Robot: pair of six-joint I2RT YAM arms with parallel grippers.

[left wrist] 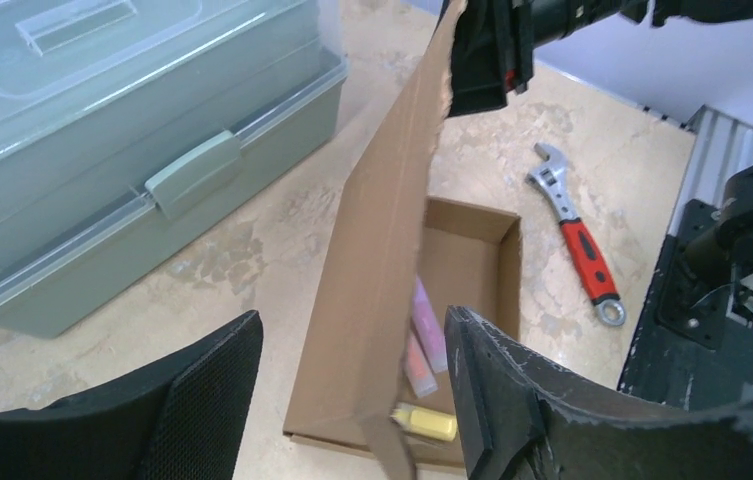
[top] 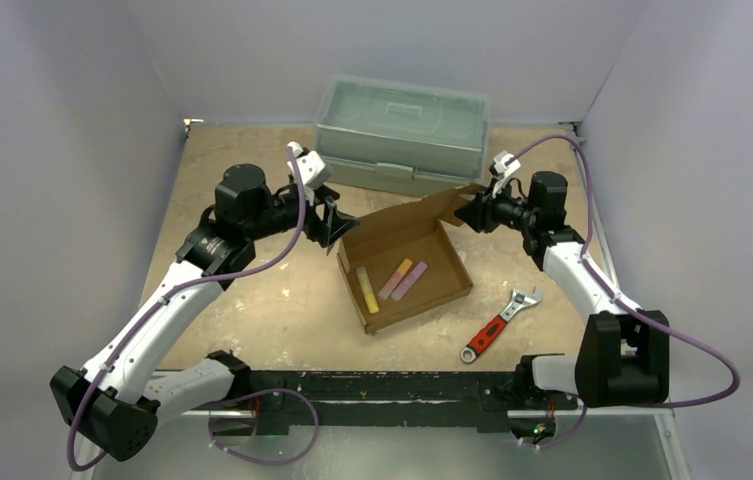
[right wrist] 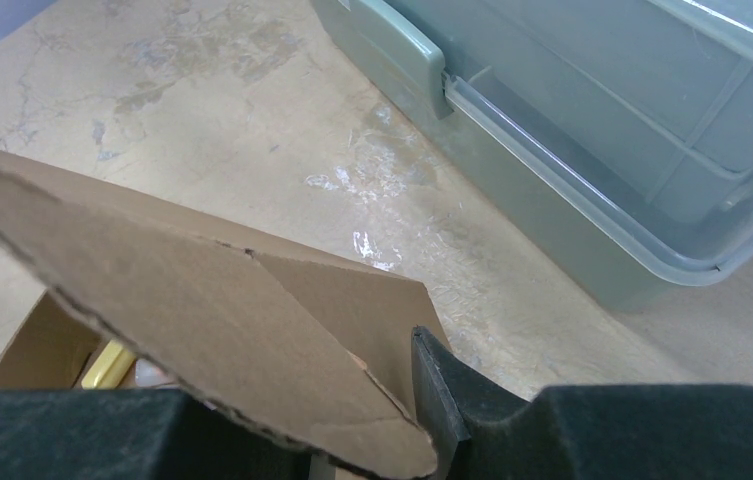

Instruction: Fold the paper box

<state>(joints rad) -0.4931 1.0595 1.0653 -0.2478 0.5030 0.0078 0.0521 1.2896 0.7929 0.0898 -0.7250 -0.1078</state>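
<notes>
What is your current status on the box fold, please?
Left pincer open, straddling lid flap. Right pincer shut on flap's corner. Paper box open, three sticks inside. Toolbox close behind flap.

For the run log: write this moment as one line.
right end effector: shut on paper box flap, raised | left end effector: open, near far-left corner | lid: not closed
</notes>
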